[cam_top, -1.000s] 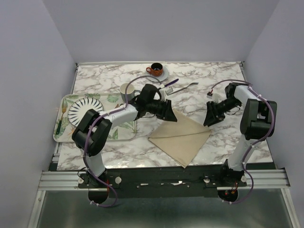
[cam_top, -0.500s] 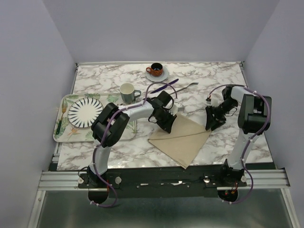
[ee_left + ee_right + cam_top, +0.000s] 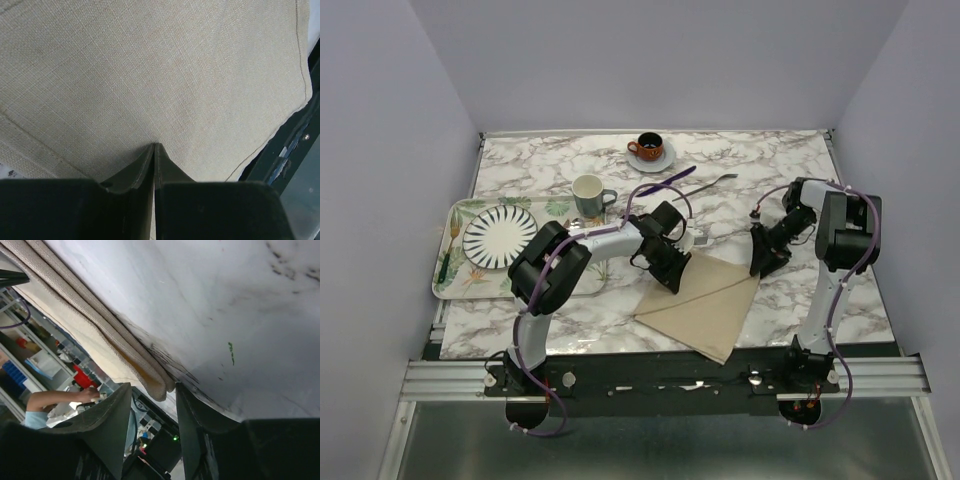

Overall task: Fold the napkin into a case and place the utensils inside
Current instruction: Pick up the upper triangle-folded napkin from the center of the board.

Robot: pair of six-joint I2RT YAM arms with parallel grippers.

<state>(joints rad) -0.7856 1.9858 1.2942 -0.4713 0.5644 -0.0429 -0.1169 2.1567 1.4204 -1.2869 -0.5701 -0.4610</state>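
Napkin (image 3: 705,300) lies folded on surface (image 3: 770,160); left claw (image 3: 154,146) rests shut on it; right claw (image 3: 152,386) gapes astride its corner.

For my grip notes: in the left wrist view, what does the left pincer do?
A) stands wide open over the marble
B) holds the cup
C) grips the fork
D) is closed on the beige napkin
D: the left pincer has its tips pressed together on the napkin.

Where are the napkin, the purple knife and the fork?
napkin (image 3: 705,303): top external view, middle of the folded cloth.
purple knife (image 3: 680,174): top external view, midway along it.
fork (image 3: 718,181): top external view, on its handle.
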